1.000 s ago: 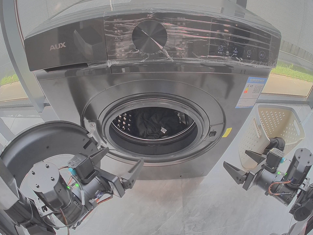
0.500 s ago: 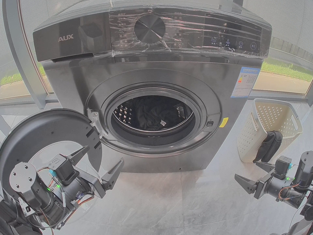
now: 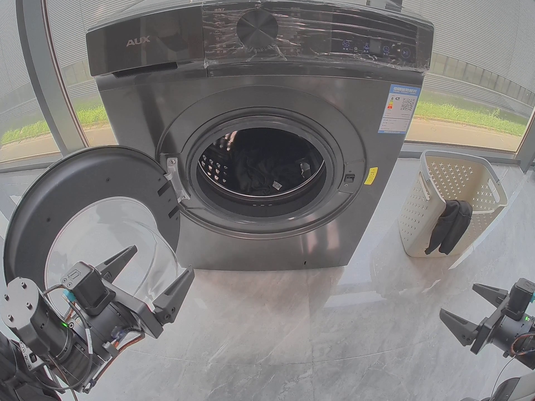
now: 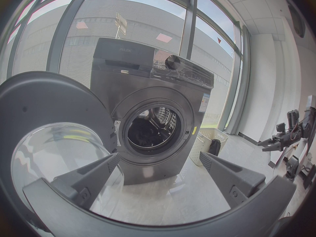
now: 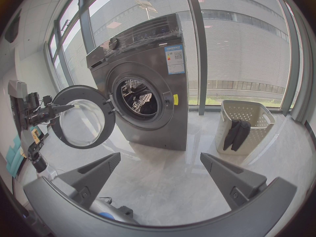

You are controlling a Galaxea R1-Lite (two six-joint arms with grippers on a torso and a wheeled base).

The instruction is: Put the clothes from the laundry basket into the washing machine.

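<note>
Backing away is the change: the whole head view has pulled back from the washing machine [image 3: 139, 118], so my camera has moved and not the things. The laundry basket [image 3: 415, 213] now shows clear of my right arm.

The front-loader's round door [image 3: 83, 196] hangs swung wide to my left, which leaves the drum mouth free. Dark clothes [image 3: 262, 168] already lie heaped inside. The cream basket stands on the pale stone floor [image 3: 290, 318] just beside the machine, on my right. One black garment [image 3: 450, 226] hangs draped over its near rim, half in and half out, so I judge it the next piece to fetch.

My left gripper [image 3: 160, 262] hovers low in front of the open door, fingers spread wide and holding nothing. My right gripper [image 3: 460, 300] hovers low on the basket's side, well apart from it, also spread and empty. I read this stance as making room to turn toward the basket. The right arm is the nearer one for that garment.
</note>
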